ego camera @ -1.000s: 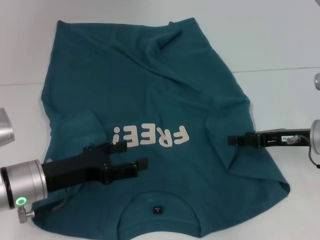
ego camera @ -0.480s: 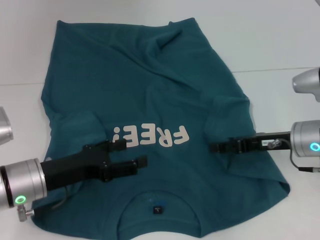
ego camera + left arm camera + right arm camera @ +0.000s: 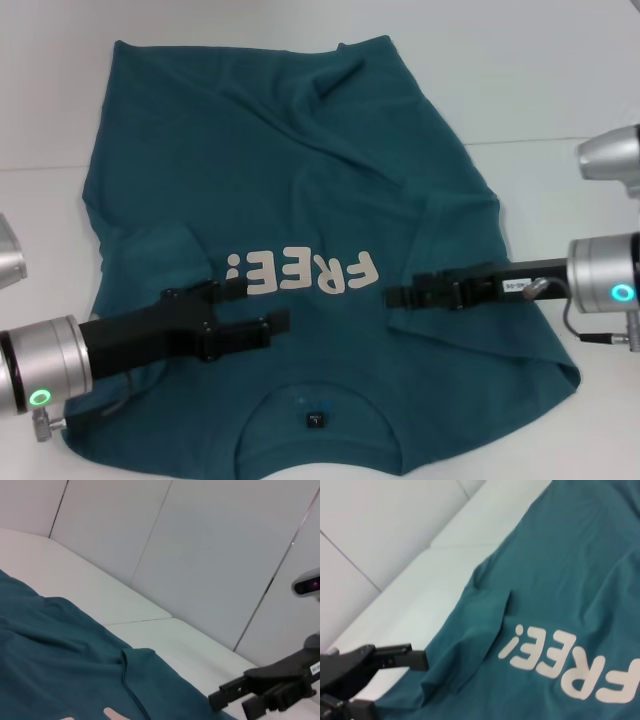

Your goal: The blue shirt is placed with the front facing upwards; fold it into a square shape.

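The blue shirt (image 3: 280, 180) lies face up on the white table, its collar (image 3: 316, 408) nearest me and the white "FREE!" letters (image 3: 305, 273) upside down. Both sleeves are folded inward over the body. My left gripper (image 3: 265, 303) is open just below the letters' left end, over the chest. It also shows in the right wrist view as the left gripper (image 3: 395, 685), at the folded sleeve (image 3: 470, 645). My right gripper (image 3: 392, 297) reaches in from the right, beside the "F". In the left wrist view the right gripper (image 3: 230, 705) has its two fingers apart, holding nothing.
The white table (image 3: 560, 80) has a seam line running across it at the right. Pale wall panels (image 3: 225, 555) stand behind the table. Bare tabletop lies to the right of the shirt and beyond its hem.
My right gripper has slid left from the shirt's right side to beside the letters. The left arm has barely moved. The shirt lies as before, except that the sleeve on the right now reaches further inward.
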`<state>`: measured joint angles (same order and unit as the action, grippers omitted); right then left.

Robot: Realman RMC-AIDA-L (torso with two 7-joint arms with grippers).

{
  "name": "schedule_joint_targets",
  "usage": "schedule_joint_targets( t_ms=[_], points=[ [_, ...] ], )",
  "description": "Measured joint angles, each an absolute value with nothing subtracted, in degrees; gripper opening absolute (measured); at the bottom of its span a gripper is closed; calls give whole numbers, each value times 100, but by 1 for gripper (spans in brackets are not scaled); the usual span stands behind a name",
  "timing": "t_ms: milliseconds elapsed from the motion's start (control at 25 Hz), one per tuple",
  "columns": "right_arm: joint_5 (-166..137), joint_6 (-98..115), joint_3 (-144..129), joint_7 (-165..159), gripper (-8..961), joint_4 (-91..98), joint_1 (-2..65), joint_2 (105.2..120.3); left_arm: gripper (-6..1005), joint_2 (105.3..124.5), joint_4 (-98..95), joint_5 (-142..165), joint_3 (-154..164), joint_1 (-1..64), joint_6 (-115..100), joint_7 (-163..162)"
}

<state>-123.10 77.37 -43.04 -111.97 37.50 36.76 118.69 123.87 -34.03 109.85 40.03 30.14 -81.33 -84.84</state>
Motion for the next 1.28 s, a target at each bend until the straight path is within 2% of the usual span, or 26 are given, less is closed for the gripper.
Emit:
schedule_joint_targets(
  t_ms=[240, 440, 560, 880, 1280],
  points=[
    [-11922, 7667, -4221, -10947, 764, 3779, 3319, 11749, 950, 12373, -3489, 11046, 4010, 2983, -8134, -8740],
    [-11745, 7665, -4087, -10699, 771, 3776, 3166, 11739, 950, 12352, -3605, 11103, 4003, 2937, -8131, -9153],
    [-11711, 7693, -4059, -10655, 812, 3765, 3113, 11718, 950, 12341, -3690, 11134, 3999, 2898, -8118, -9408],
    [-11706, 7708, -4041, -10694, 921, 3758, 3059, 11667, 949, 12174, -4473, 11790, 3897, 2650, -7835, -11443],
    [-11705, 7691, -3998, -10725, 924, 3765, 3104, 11663, 947, 12002, -5129, 12870, 3533, 2546, -8323, -12456]
  ],
)
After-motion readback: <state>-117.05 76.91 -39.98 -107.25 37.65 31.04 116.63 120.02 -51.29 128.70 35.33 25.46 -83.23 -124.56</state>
